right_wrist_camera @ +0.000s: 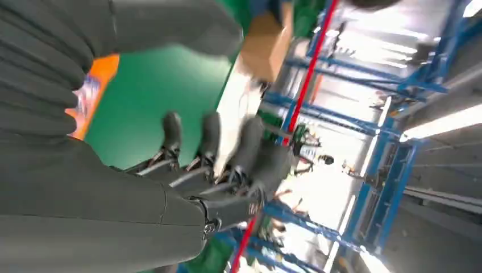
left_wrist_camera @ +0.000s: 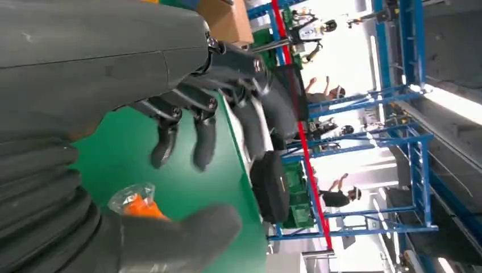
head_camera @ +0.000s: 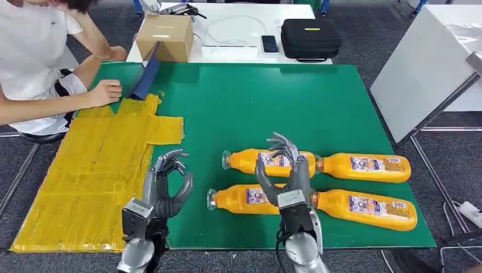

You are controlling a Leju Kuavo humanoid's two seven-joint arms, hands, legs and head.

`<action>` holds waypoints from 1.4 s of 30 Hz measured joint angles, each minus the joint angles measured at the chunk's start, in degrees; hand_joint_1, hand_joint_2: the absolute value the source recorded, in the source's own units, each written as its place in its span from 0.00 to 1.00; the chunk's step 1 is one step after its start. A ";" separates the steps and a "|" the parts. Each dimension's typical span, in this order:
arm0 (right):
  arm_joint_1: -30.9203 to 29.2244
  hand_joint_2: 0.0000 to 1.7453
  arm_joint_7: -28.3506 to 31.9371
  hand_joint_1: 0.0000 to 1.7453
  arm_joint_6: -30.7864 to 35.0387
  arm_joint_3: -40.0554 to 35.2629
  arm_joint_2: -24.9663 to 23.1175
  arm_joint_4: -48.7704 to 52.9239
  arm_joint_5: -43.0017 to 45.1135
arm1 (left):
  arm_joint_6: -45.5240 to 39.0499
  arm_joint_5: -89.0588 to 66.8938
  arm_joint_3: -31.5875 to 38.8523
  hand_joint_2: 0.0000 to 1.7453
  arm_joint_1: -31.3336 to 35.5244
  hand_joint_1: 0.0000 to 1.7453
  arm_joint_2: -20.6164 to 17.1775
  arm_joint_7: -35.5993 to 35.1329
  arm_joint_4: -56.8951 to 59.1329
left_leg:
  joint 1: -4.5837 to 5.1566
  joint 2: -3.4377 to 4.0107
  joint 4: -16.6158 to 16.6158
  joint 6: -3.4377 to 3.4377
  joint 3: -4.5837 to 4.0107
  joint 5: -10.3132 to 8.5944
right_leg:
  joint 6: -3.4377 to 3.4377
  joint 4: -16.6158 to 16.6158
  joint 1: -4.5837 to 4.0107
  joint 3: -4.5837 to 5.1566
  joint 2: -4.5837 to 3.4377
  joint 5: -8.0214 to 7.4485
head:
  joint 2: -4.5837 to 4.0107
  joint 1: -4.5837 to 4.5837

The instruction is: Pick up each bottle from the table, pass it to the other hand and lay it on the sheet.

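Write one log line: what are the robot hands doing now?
left robot hand: open, empty | right robot hand: open over bottles | sheet: no bottles

Both silver arms rise from below with forearms upright. The left hand (head_camera: pixel 167 182) is raised, fingers spread and loosely curled, thumb out toward the right hand, holding nothing. The right hand (head_camera: pixel 284 170) is likewise raised beside it, fingers apart and pointing forward, empty.

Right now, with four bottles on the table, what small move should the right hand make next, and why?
Probably lower the right hand and close it on the near left bottle. It hangs open above that bottle, holding nothing, and the yellow sheet has no bottle on it yet.
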State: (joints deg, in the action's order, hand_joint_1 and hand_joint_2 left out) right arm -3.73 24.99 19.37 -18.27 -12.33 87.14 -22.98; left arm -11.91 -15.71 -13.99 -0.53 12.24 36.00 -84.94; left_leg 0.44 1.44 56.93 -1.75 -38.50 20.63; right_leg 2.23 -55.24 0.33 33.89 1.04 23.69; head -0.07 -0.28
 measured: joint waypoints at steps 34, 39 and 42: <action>-15.81 1.00 -20.38 0.00 -1.97 -3.83 10.58 -20.81 -39.73 | 3.69 -0.63 3.28 1.00 1.89 0.00 -0.31 -4.00 0.68 | 0.01 0.00 0.02 -0.04 -0.08 -0.04 | 0.06 -0.01 0.00 -0.05 0.00 -0.05 | 0.00 0.00; -17.40 1.00 -21.12 0.00 -3.46 -5.44 11.74 -25.84 -41.72 | 4.20 -0.66 3.26 1.00 1.88 0.00 -0.31 -4.06 0.68 | 0.02 -0.02 0.02 -0.05 -0.09 -0.04 | 0.06 -0.01 0.00 -0.07 0.00 -0.06 | 0.00 -0.02; -18.38 1.00 -21.43 0.00 -4.46 -6.08 12.17 -28.26 -42.31 | 4.22 -0.70 3.26 1.00 1.89 0.00 -0.31 -4.06 0.68 | 0.03 0.00 0.02 -0.05 -0.09 -0.04 | 0.07 -0.01 0.01 -0.06 0.00 -0.06 | 0.00 -0.02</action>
State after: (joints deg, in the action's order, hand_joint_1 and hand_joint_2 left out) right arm -22.11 3.56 14.91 -24.35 -0.15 58.89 -65.28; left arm -7.69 -16.41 -10.73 1.36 11.93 31.93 -84.26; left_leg 0.47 1.44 56.95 -1.80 -38.59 20.59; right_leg 2.30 -55.24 0.34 33.83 1.04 23.63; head -0.07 -0.31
